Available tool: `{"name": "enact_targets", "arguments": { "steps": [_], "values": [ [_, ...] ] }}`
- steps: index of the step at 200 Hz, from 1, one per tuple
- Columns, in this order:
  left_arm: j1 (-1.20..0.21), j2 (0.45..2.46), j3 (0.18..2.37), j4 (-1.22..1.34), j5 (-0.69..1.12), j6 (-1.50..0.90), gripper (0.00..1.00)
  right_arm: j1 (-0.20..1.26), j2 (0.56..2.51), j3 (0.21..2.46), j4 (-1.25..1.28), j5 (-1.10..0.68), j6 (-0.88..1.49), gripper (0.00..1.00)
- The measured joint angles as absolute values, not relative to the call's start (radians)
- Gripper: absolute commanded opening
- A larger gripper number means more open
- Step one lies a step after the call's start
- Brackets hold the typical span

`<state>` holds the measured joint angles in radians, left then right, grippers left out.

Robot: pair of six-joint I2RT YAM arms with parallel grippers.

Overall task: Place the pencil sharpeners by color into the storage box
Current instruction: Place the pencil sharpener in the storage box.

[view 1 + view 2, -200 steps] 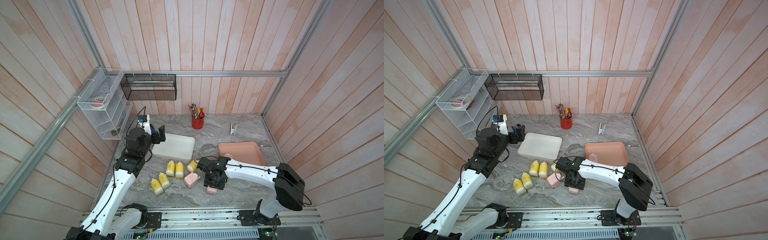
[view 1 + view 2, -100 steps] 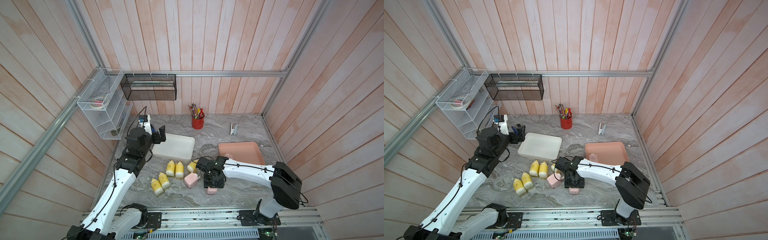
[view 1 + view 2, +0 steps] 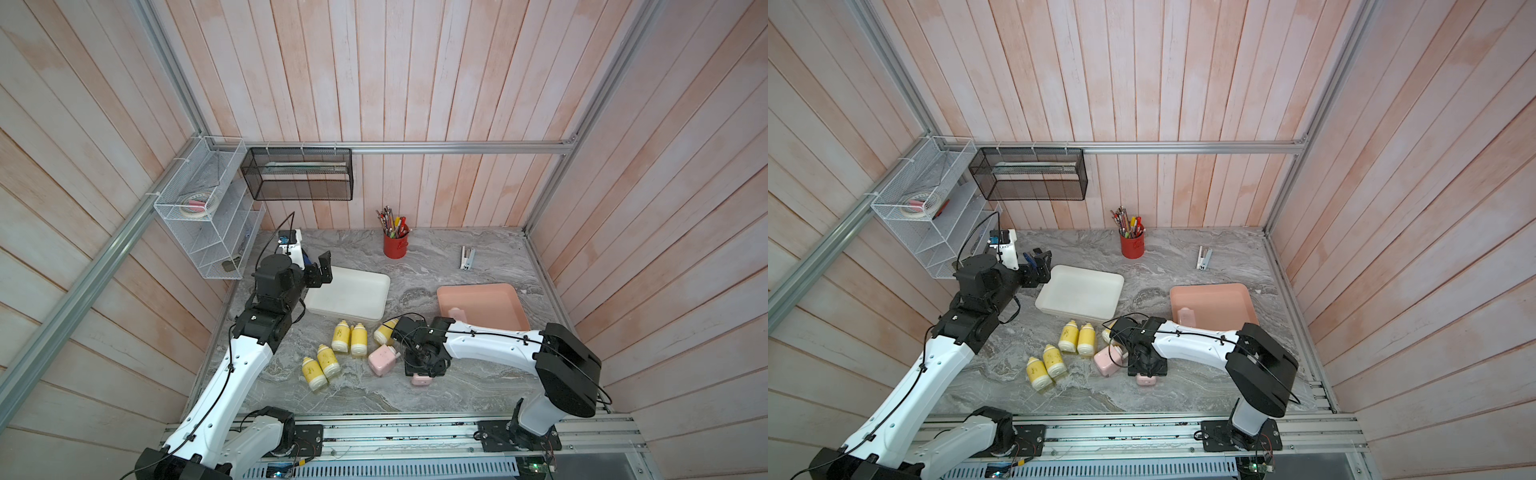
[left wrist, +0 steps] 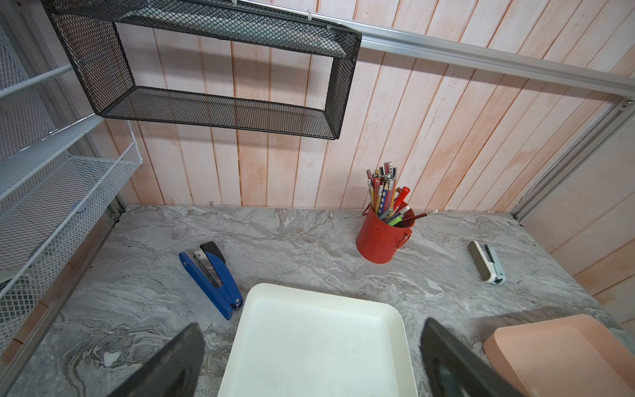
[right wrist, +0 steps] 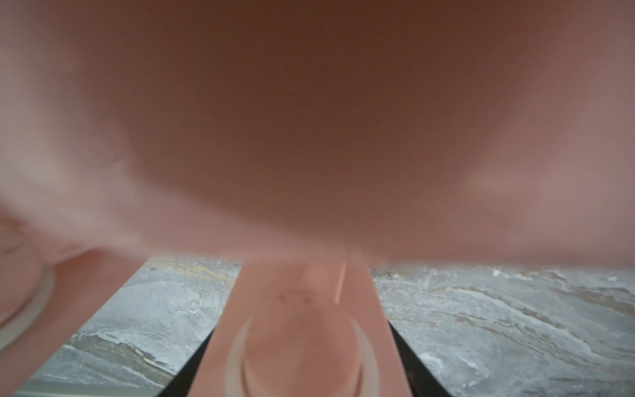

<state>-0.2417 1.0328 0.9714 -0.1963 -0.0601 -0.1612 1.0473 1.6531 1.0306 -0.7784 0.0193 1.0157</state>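
Note:
Five yellow pencil sharpeners [image 3: 340, 336] lie on the marble in front of the empty white storage box [image 3: 374, 311]. A pink sharpener [image 3: 382, 360] lies beside them. My right gripper [image 3: 424, 365] points down over another pink sharpener [image 3: 420, 379] that rests on the table. In the right wrist view this sharpener [image 5: 302, 326] fills the gap, with a black finger [image 5: 407, 364] against each side. One pink sharpener [image 3: 455, 313] lies in the pink storage box [image 3: 498, 291]. My left gripper [image 3: 320, 272] hangs open and empty above the white box's [image 4: 319, 292] left end.
A red pencil cup [image 3: 395, 245] and a white stapler [image 3: 466, 257] stand near the back wall. A blue stapler [image 4: 211, 278] lies left of the white box. A black mesh shelf [image 3: 297, 174] and a white wire rack [image 3: 208, 232] hang on the back-left walls.
My right arm has shifted slightly to the left over the pink sharpener, which stays on the table. The left arm has not moved.

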Motion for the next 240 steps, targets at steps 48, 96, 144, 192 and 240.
{"name": "enact_targets", "arguments": {
  "steps": [48,96,144,192,240],
  "values": [
    [-0.242,1.035,0.971,-0.196,-0.06,-0.161,1.0,1.05,1.651,1.032,-0.781,0.023,1.016,0.54],
    [-0.242,1.044,0.971,-0.197,-0.06,-0.161,1.0,1.054,1.651,1.055,-0.834,0.021,0.99,0.52],
    [-0.243,1.048,0.971,-0.205,-0.06,-0.161,0.99,1.055,1.596,1.168,-1.002,0.038,0.943,0.51],
    [-0.256,1.051,0.971,-0.214,-0.06,-0.158,1.0,0.925,1.472,1.303,-1.173,0.112,0.848,0.5],
    [-0.283,1.07,0.971,-0.224,-0.059,-0.146,1.0,0.672,1.411,1.377,-1.251,0.203,0.661,0.5]
  ]
}}
